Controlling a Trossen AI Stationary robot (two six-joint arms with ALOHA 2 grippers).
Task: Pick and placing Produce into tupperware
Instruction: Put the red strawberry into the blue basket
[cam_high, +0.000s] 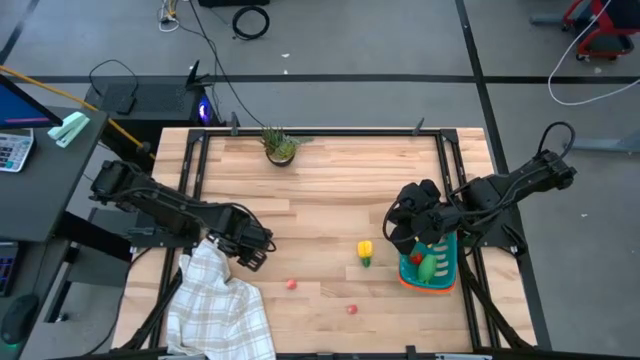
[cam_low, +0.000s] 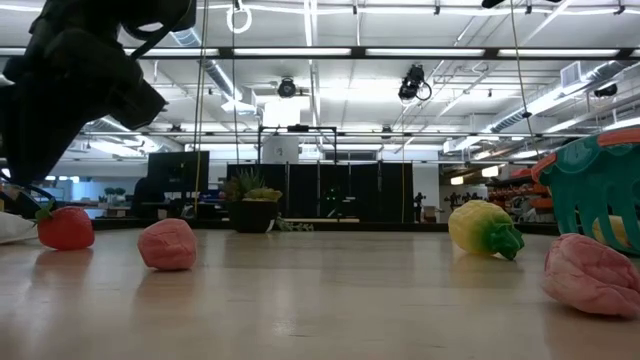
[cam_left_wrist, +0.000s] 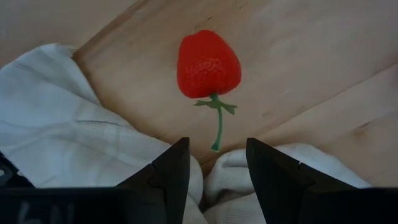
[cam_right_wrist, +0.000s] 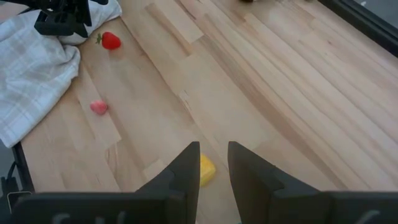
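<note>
A red strawberry (cam_left_wrist: 208, 65) with a green stem (cam_left_wrist: 217, 124) lies on the wood beside the white checked cloth (cam_high: 215, 305). My left gripper (cam_left_wrist: 217, 144) points down just short of the stem's end, open, over the cloth's edge. A yellow pepper (cam_high: 365, 252) and two small pink-red fruits (cam_high: 291, 284) (cam_high: 351, 309) lie loose on the table. The teal tupperware (cam_high: 445, 270) stands at the right with a green vegetable (cam_high: 428, 268) in it. My right gripper (cam_right_wrist: 213, 149) hangs above the table beside the tub, narrowly open and empty, with the pepper (cam_right_wrist: 207, 169) below it. My left gripper has its fingertips (cam_left_wrist: 180, 155) right at the cloth's folds (cam_left_wrist: 230, 168); whether they touch the cloth I cannot tell. Nothing is between the fingers.
A small potted plant (cam_high: 281, 148) stands at the table's far edge. Black frame rails (cam_high: 195, 160) run along the left and right sides. The cloth covers the near left corner. Open wood lies between the strawberry and the tub.
</note>
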